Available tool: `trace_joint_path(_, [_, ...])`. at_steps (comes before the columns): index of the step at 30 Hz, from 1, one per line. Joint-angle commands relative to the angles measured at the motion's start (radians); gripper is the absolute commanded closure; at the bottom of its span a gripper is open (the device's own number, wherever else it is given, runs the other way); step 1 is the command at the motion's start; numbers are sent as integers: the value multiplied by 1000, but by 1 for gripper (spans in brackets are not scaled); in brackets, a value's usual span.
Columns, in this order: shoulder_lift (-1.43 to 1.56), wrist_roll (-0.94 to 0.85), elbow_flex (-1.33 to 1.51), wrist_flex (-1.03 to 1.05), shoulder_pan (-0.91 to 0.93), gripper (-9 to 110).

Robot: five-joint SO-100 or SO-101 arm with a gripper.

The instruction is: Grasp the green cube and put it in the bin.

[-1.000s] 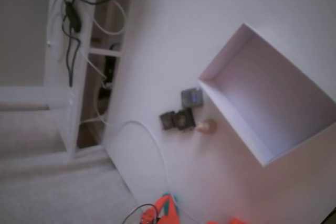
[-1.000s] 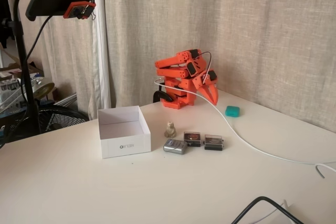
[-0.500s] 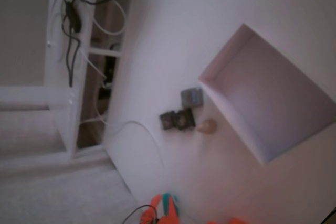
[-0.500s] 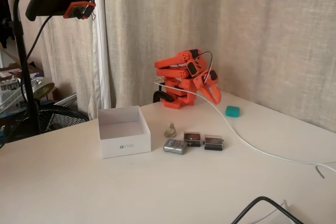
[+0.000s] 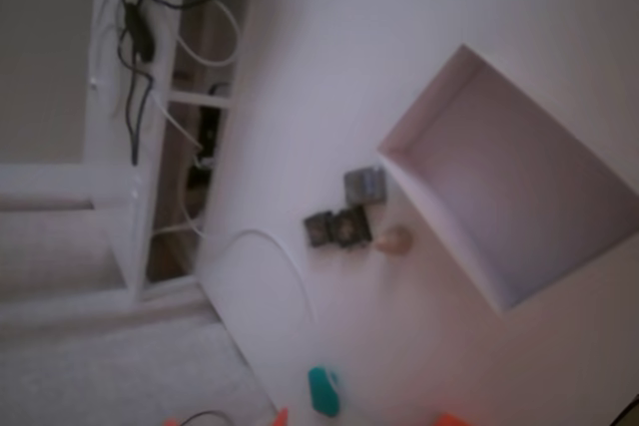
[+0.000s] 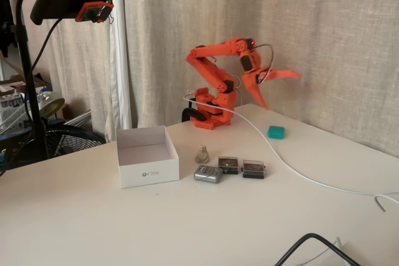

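Note:
The green cube (image 6: 275, 132) lies on the white table to the right of the arm's base, and it shows again near the bottom edge in the other fixed view (image 5: 322, 389). My orange gripper (image 6: 280, 90) hangs in the air above the cube, clear of it, with its jaws spread wide open and nothing between them. The bin (image 6: 148, 171), a white shallow square box, stands empty at the left of the table. Seen from above, the bin (image 5: 424, 112) sits at the right. Only small orange bits of the arm (image 5: 449, 419) show at that view's bottom edge.
A small pale figurine (image 6: 202, 154), a silver piece (image 6: 207, 174) and two dark square pieces (image 6: 228, 165) lie in a group right of the bin. A white cable (image 6: 293, 169) crosses the table past the cube. A camera stand (image 6: 28, 91) rises at the far left.
The arm has unfolded from its resting pose and lifted; the gripper has swung up and to the right and opened wide. The cube has not moved and is uncovered in the top-down view.

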Motion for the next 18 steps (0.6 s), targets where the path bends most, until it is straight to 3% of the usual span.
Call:
trace_joint_path(1, [-207,5,-304,98,-26,16])
trace_joint_path(6, [-448,0,-638,224,-86,16])
trace_joint_path(11, [-594,3,-801,287,-91,16])
trace_joint_path(18, [-652,5,-749,316,-106,17])
